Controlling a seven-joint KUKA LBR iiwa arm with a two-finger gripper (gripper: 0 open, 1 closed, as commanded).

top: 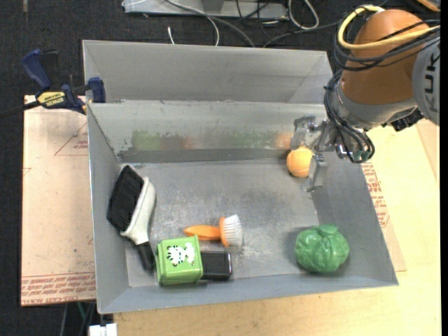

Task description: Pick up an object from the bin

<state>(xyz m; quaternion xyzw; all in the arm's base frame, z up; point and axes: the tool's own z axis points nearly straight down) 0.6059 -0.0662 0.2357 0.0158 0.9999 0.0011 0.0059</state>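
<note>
Ball [299, 163] behind lettuce [321, 249], R side

The bin [210, 117] is dull grey sheet metal. Its floor is scuffed, and its back wall has enough sheen to carry faint smears of colour. By the bin's left wall, a brush [131, 205] has a smooth white plastic body and coarse black bristles. Near the front wall lie a small brush [213, 231] with an orange plastic handle and white bristles, a matt green box [179, 261] and a slightly glossy black block [216, 265]. In the front right corner, a green lump [321, 249] looks wrinkled and rubbery. Near the back wall, an orange ball [299, 163] is smooth and matt. Above the right wall, the arm's orange cover [383, 44] is glossy.
</note>
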